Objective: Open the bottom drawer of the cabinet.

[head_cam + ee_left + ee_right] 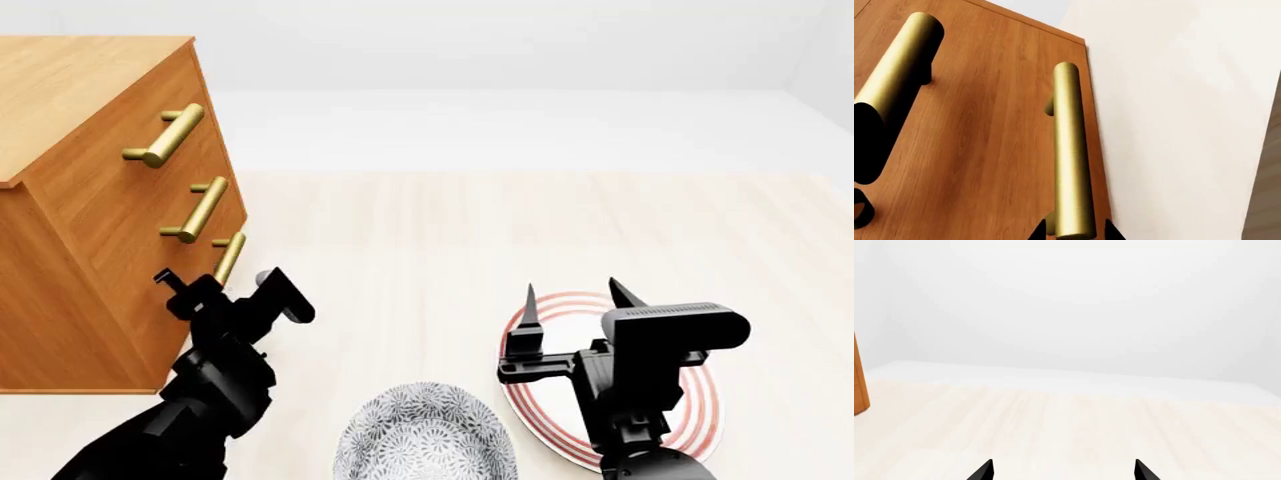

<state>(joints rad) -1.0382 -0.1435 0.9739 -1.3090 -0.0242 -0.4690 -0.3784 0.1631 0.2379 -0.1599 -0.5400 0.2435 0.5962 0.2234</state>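
The cabinet (80,250) stands at the left, orange-brown wood with three brass bar handles. The bottom drawer (167,340) is shut, its handle (230,258) lowest. My left gripper (218,280) is open at that handle's near end. In the left wrist view the bottom handle (1071,150) runs between my fingertips (1037,232), with a small gap on each side, so my left gripper (1074,232) straddles it without clamping. The middle drawer's handle (901,75) is beside it. My right gripper (574,298) is open and empty above a plate, far from the cabinet; it also shows in the right wrist view (1062,472).
A white plate with red rings (701,400) lies on the pale floor under my right arm. A grey patterned bowl (424,435) sits at the front between my arms. The cabinet's edge (859,380) shows far off in the right wrist view.
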